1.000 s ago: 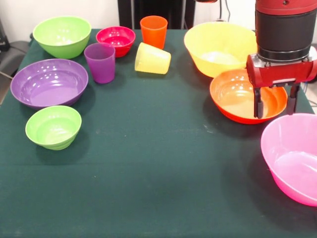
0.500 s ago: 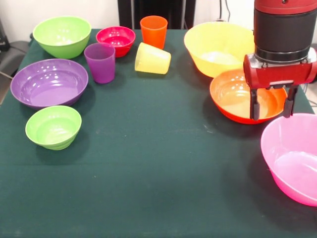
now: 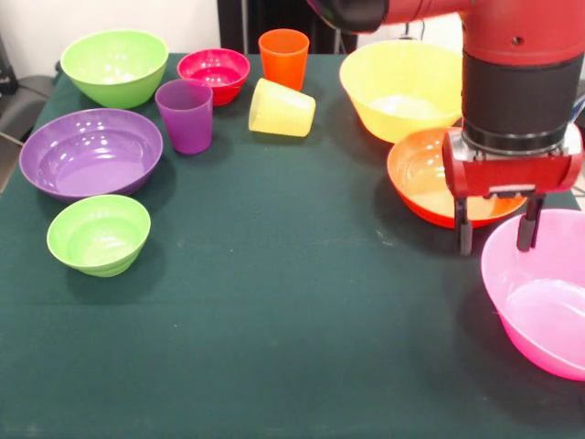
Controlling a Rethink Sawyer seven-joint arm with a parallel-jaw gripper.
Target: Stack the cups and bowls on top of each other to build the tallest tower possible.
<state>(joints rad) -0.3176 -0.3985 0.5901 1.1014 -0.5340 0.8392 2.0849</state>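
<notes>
Right under the gripper (image 3: pixel 493 238), the pink bowl's (image 3: pixel 546 302) rim is sitting between its released fingers (image 3: pixel 464 240). They are gripping nothing. For a good grab, I think they should be going lower, then squeezing gently.

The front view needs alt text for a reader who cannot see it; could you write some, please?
A red and black robot arm holds its open gripper over the far left rim of a large pink bowl. Six more bowls and three cups, the yellow cup on its side, sit scattered and unstacked on a dark green table.

Dark green tablecloth (image 3: pixel 274 302), pale wall (image 3: pixel 110 18)
</notes>
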